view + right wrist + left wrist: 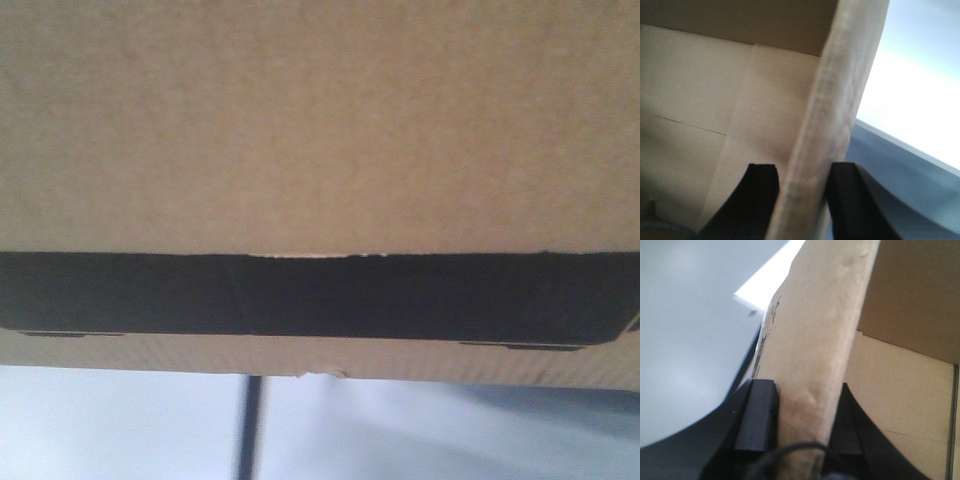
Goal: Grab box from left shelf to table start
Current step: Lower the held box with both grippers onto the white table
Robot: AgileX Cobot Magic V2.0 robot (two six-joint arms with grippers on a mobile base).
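Box (320, 120) cropped by front view's edges; wrist views blurred.

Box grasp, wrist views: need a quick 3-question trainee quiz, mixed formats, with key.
1. True or false: the left gripper is shut on a wall of the box.
2. Pick one. In the right wrist view, the right gripper has its fingers: A) both inside the box; B) one on each side of a box wall; C) clear of the box.
3. Short answer: in the front view, what colour is the wide band across the box's face?

Key: 1 true; 2 B; 3 black.
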